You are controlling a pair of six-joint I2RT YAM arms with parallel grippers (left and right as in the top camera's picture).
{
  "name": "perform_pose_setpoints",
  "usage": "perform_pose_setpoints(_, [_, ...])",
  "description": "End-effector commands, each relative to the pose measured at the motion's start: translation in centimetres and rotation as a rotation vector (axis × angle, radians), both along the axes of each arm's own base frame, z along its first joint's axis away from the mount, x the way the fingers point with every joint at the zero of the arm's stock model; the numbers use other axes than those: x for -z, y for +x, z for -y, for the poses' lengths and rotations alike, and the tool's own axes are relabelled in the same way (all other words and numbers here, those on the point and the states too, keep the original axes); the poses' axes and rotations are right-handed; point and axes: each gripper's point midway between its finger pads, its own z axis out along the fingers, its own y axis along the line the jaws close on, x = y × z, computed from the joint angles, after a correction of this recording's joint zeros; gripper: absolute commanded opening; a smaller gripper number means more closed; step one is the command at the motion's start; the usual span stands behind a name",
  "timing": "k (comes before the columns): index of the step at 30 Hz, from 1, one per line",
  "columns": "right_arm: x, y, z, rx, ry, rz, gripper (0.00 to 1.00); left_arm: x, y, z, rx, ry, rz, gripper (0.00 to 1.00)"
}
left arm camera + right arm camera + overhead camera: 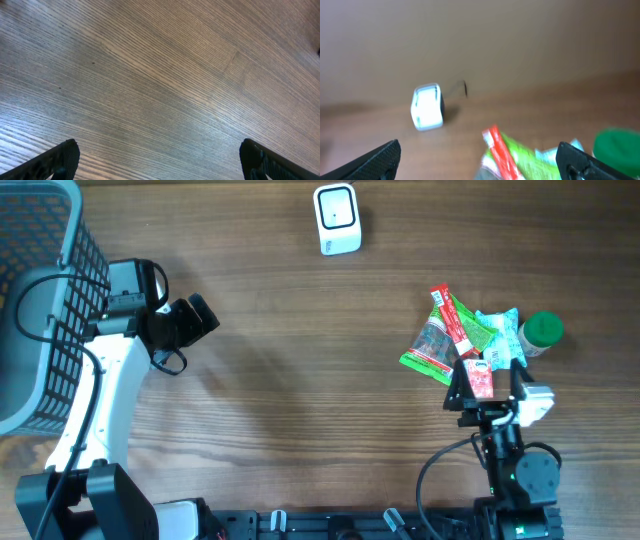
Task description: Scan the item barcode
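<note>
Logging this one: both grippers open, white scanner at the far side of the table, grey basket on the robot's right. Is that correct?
Not quite. The grey basket stands on the robot's left, not its right; the overhead view shows it. The rest holds: the left gripper and the right gripper are open, and the white scanner is at the far side of the table.

The white scanner point(337, 218) was a small box with round corners. It stood alone on the table point(300, 380), near the top middle of the frame. The things to scan lay in a heap at the right side, well apart from it. A green bag point(430, 348) lay flat with a long red packet point(453, 320) across it. A light blue packet point(497, 328) sat beside a little bottle point(543, 330) with a green lid. A small red and white packet point(478, 378) lay at the heap's bottom edge.
</note>
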Motion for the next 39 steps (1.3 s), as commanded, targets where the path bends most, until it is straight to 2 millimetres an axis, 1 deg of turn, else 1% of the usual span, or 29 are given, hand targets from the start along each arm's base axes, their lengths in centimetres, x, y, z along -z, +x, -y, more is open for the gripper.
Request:
perform_pose_setpoints(1, [0.1,-0.2,-1.1,-0.066,-0.185,0.018,1.0,0.2,-0.1,0.3,0.015,-0.008,-0.004,1.0])
perform_pose_setpoints(3, [0.0,-0.3,-2.0,-0.117,-0.34,0.048,1.0,0.2,-0.1,0.3,0.015,-0.008,-0.004,1.0])
perform_pose_setpoints(5, [0.0,-0.4,-2.4,-0.138,-0.403,0.063,1.0,0.2,-0.1,0.3,0.015,-0.008,-0.004,1.0])
perform_pose_setpoints(39, [0.0,-0.4,-2.4,-0.138,-0.402,0.063,1.0,0.0,-0.1,0.3,0.015,-0.008,0.001,1.0])
